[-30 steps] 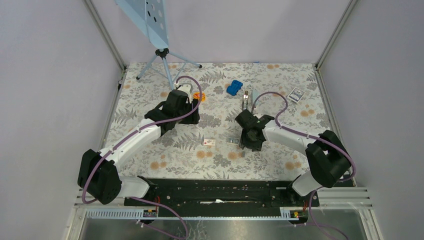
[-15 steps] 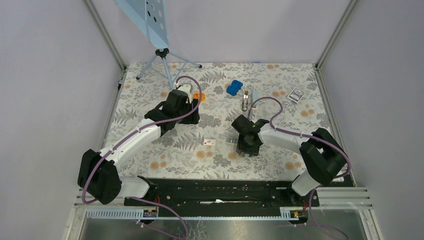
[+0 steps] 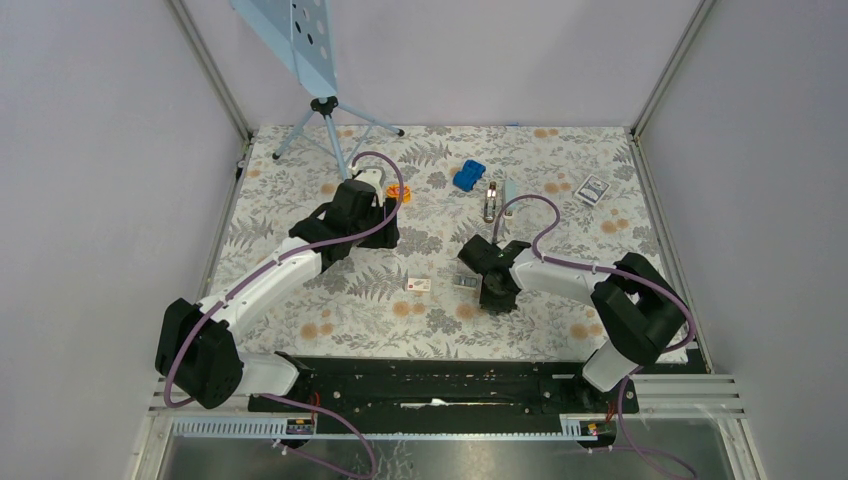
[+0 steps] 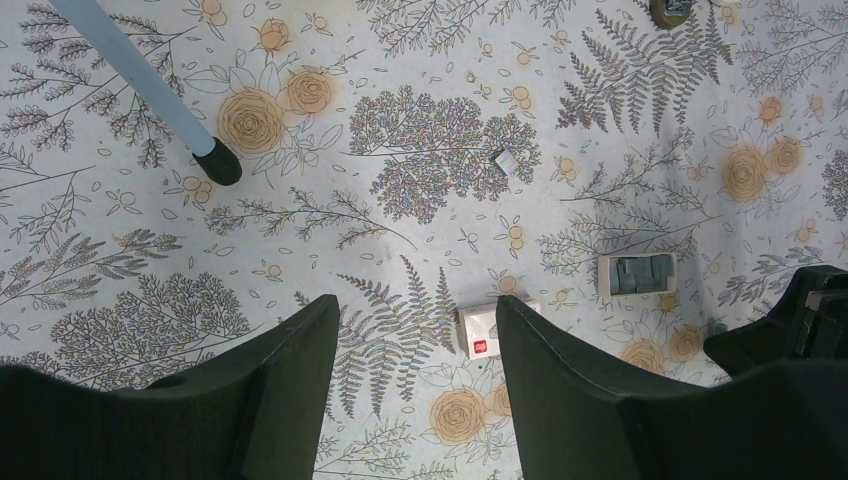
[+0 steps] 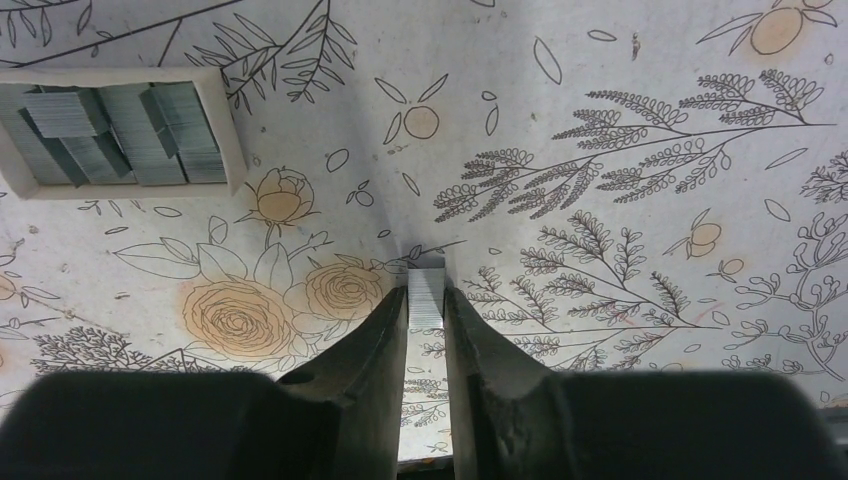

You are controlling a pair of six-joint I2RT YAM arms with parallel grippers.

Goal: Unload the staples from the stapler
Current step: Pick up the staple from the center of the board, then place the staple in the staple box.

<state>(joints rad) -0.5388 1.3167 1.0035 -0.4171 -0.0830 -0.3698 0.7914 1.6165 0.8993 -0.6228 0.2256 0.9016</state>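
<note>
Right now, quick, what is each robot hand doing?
Left gripper: open, empty.
Right gripper: closed on the staples.

The right gripper (image 5: 426, 288) shifts a little toward the left and near edges of the table (image 3: 330, 300), and its jaws narrow until they pinch the staples (image 5: 425, 305) between them

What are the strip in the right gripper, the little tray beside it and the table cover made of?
Staples: metal by the look, silvery-grey, fine ribbed lines across.
Tray: white, matte, thick rim; card or plastic, can't tell.
Table cover: printed floral sheet, matte; fabric or paper unclear.
</note>
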